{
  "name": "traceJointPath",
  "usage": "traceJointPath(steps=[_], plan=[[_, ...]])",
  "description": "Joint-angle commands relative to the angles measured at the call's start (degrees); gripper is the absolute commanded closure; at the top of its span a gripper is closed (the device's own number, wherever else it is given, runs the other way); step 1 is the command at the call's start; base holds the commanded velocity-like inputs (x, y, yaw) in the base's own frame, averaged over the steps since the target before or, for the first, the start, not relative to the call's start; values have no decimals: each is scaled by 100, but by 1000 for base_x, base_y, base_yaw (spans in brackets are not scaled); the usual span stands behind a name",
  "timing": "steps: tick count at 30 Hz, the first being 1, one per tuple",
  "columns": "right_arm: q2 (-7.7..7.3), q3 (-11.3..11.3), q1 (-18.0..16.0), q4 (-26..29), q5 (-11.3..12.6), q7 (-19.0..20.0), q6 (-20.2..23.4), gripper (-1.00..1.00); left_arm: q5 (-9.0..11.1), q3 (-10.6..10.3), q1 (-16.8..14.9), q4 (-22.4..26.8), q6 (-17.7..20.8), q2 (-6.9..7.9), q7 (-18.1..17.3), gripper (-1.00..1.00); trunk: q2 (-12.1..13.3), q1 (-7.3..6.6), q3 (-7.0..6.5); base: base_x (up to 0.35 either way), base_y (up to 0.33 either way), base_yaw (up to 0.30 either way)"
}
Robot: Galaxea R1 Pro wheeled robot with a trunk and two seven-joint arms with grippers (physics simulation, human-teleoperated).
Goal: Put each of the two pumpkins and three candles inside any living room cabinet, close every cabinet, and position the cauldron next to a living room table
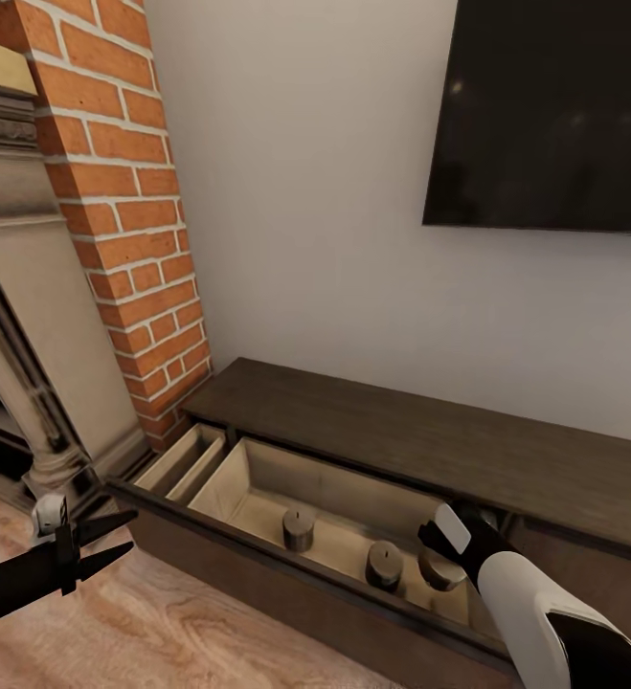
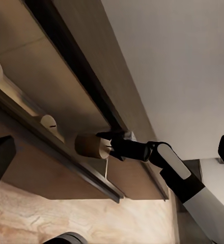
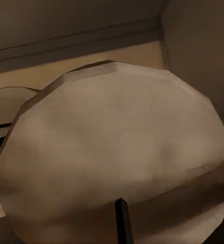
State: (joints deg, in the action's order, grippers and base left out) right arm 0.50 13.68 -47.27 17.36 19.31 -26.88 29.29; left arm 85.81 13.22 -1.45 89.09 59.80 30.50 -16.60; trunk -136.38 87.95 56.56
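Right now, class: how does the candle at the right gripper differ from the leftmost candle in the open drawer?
The candle at the right gripper lies tilted in the right gripper; the leftmost candle stands upright, untouched. The first sits nearest the drawer's right end, the other farther left. Both are stubby beige-grey cylinders inside the drawer.

The long, low dark brown wooden cabinet (image 1: 430,435) sits against the wall, its drawer pulled open, pale wood inside. Three short, stubby beige-grey candles are in the drawer: one (image 1: 298,528) stands upright and alone, a second (image 1: 384,565) stands further along, and the third (image 1: 441,570) is just beside it at the right gripper (image 1: 446,545).
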Motion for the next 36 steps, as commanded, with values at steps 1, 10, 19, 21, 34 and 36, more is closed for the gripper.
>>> traceJointPath(steps=[1, 10, 19, 21, 34, 36], plan=[[-1, -8, -1, 14, 76, -57, -3, 100, -47, 5, -4, 0, 20, 0, -57, -100, -44, 21, 24, 0, 0, 0], [-58, -6, -1, 14, 89, -54, -3, 100, -47, 5, -4, 13, 20, 0, -63, -100, -405, 219, 185, 0, 0, 0], [-59, -5, -1, 14, 90, -54, -3, 100, -47, 5, -4, 19, 20, 0, -83, -100, -688, 378, 355, 0, 0, 0], [-59, -5, -1, 14, 90, -54, -4, 100, -47, 5, -4, 20, 20, 0, -107, -100, -691, 383, 400, 0, 0, 0], [-59, -5, -1, 14, 90, -54, -8, 100, -47, 5, -4, 17, 20, 0, -124, -100, -694, 388, 444, 0, 0, 0], [-59, -5, -1, 14, 90, -54, -9, 100, -47, 5, -4, 17, 20, 0, -125, -100, -694, 388, 444, 0, 0, 0]])
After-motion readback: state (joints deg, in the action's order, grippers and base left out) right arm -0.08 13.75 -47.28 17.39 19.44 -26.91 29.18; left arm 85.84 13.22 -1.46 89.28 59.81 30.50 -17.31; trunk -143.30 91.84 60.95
